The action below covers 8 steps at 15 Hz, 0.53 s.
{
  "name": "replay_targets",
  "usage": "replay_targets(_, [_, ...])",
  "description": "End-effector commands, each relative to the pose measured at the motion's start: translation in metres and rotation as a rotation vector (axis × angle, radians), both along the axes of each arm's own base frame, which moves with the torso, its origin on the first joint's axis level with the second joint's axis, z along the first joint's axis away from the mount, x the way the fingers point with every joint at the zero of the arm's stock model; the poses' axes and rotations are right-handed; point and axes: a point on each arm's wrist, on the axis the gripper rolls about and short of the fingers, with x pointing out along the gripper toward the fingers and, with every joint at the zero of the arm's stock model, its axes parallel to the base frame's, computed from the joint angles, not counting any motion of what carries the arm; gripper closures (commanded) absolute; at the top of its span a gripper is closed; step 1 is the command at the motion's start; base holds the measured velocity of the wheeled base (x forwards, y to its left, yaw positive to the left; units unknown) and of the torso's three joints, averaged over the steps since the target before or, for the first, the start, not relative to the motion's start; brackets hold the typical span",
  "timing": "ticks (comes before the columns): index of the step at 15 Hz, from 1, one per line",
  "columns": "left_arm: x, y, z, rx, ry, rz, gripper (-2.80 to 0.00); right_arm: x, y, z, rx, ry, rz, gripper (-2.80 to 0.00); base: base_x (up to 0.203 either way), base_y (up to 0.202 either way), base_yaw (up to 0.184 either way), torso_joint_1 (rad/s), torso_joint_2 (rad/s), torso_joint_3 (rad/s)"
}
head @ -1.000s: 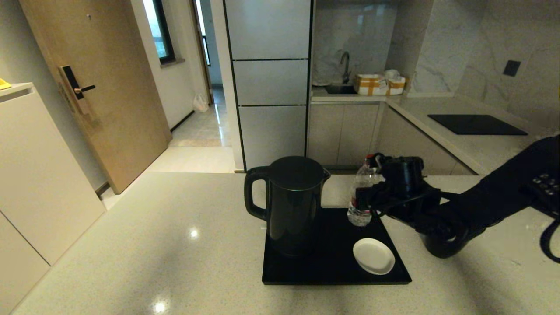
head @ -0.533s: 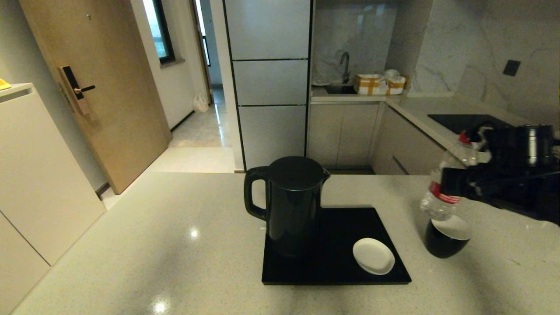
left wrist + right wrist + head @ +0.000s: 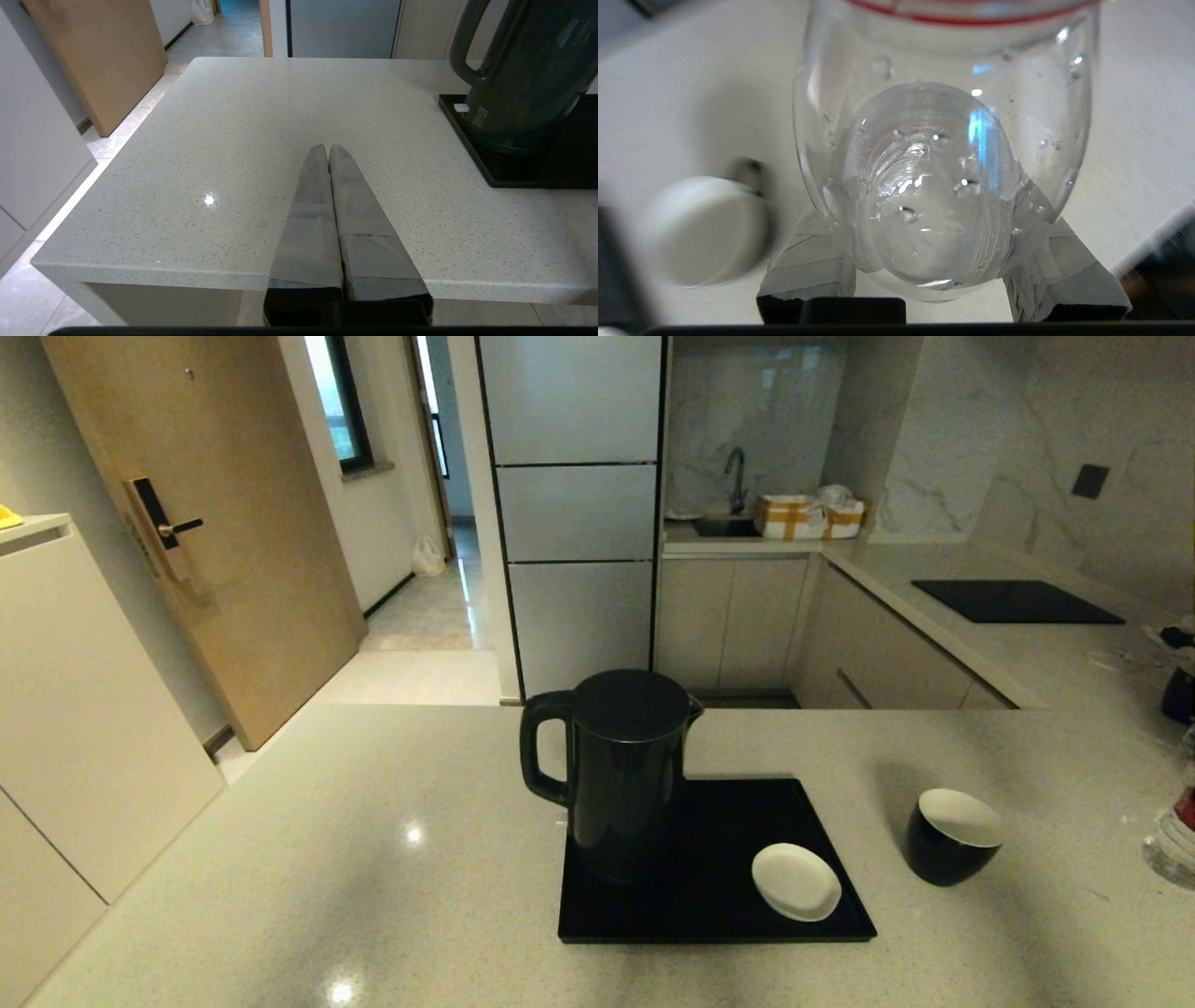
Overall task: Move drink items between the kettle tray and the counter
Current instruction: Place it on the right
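The tall black kettle (image 3: 621,770) stands on the left half of the black kettle tray (image 3: 719,919). A black cup (image 3: 952,835) with a white inside sits on the beige counter (image 3: 373,859), just right of the tray. The clear bottle (image 3: 1178,835) with its red label shows at the far right edge, right of the cup. My right gripper (image 3: 929,210) is shut on the bottle (image 3: 943,154), one finger on each side. I cannot tell whether the bottle touches the counter. My left gripper (image 3: 328,148) hangs shut and empty over the counter's near left part, left of the kettle (image 3: 528,74).
A small white saucer (image 3: 795,882) lies on the tray's front right corner. A black glass cooktop (image 3: 1018,601) is set in the side worktop at the back right. Boxes (image 3: 808,515) stand by the sink. The counter's left edge drops to the floor.
My right gripper lifted the bottle off the tray's back right corner and carried it right, past the cup, to the far right edge of the head view. The left arm stayed still.
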Motion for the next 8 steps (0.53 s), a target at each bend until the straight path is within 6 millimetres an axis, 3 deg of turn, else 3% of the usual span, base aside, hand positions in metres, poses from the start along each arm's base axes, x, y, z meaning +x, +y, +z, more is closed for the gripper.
replay_targets(1, [0.000, 0.000, 0.000, -0.001, 0.001, 0.001, 0.00, 0.000, -0.021, -0.031, 0.044, 0.087, -0.065, 0.00, 0.000, 0.000, 0.000, 0.000, 0.00, 0.000])
replay_targets(6, [0.000, 0.000, 0.000, 0.001, 0.001, 0.001, 0.00, 0.018, -0.053, -0.090, 0.049, 0.097, -0.119, 0.00, 0.000, 0.000, 0.000, 0.000, 0.00, 0.000])
replay_targets(8, [0.000, 0.000, 0.000, 0.001, 0.001, 0.001, 0.00, 0.021, -0.057, -0.102, 0.023, 0.058, -0.127, 0.00, 0.000, 0.000, 0.000, 0.000, 0.00, 0.000])
